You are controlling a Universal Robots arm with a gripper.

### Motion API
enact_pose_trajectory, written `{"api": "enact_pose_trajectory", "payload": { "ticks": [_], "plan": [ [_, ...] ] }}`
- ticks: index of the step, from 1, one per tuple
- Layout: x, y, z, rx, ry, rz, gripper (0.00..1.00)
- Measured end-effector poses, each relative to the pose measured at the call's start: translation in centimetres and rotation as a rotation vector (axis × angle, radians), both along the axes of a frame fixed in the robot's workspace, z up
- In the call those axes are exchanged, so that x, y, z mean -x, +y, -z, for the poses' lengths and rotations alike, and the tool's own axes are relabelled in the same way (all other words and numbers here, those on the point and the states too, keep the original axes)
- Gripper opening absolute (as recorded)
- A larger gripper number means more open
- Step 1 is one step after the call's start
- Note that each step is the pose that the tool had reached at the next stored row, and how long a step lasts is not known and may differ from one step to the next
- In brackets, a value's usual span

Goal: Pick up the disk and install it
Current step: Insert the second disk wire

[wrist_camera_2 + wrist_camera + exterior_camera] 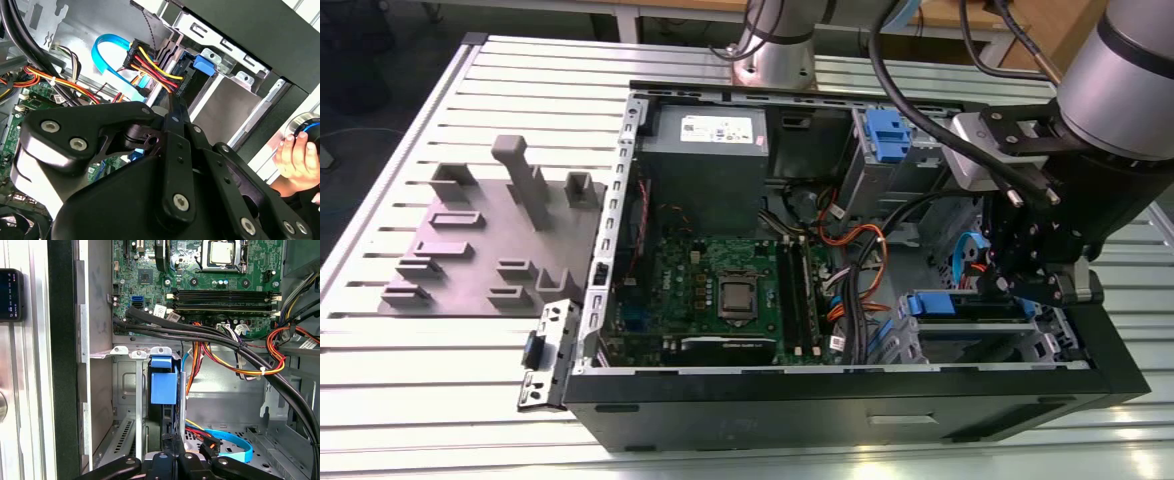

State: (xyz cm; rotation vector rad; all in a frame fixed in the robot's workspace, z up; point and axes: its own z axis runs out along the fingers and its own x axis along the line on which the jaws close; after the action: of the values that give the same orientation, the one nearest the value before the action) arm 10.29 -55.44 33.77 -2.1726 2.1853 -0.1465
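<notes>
- Gripper [1034, 285] is down inside the open computer case [854, 400], at the drive-bay corner on the exterior view's right, close to the front edge of the case.
- Disk [164, 390] looks already seated: it stands on edge in the metal drive cage [135, 390], blue carrier end facing out. In the exterior view the blue carrier [947, 303] sits in the bay just beside the gripper.
- Fingers [170, 460] are drawn in close together right at the disk's edge, but honestly can't tell if they're pinching it or just touching.
- Motherboard [720, 290] sits mid-case, grey power supply [707, 150] at the far end.
- Orange, red and yellow cable bundle [235, 360] runs past the cage, and a blue data cable [225, 445] curls on the case floor.
- Person's hand [295, 157] shows outside the case in the second wrist view.
</notes>
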Motion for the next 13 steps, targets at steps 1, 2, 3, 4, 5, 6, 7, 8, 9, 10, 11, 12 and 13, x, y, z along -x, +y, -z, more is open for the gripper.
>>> {"api": "enact_pose_trajectory", "payload": {
  "ticks": [1,2,3,4,5,6,7,8,9,10,11,12,13],
  "plan": [
    [0.03,0.00,0.00,0.0000,0.0000,0.000,0.11],
    [0.09,0.00,0.00,0.0000,0.0000,0.000,0.11],
    [0.15,0.00,0.00,0.0000,0.0000,0.000,0.11],
    [0.23,0.00,0.00,0.0000,0.0000,0.000,0.11],
    [0.27,-0.01,0.00,0.0000,0.0000,0.000,0.11],
    [0.31,-0.01,0.00,0.0001,0.0000,0.000,0.11],
    [0.31,-0.01,0.00,0.0000,0.0000,0.000,0.11],
    [0.32,-0.01,0.00,0.0000,0.0000,0.000,0.11],
    [0.34,-0.01,0.00,0.0000,0.0000,0.000,0.11],
    [0.35,-0.01,0.00,0.0000,0.0000,0.000,0.11],
    [0.36,-0.01,-0.01,-0.0001,0.0000,0.000,0.11],
    [0.36,0.00,-0.08,0.0002,0.0000,0.000,0.11],
    [0.36,0.00,-0.19,0.0002,0.0000,0.000,0.11]
  ]
}}
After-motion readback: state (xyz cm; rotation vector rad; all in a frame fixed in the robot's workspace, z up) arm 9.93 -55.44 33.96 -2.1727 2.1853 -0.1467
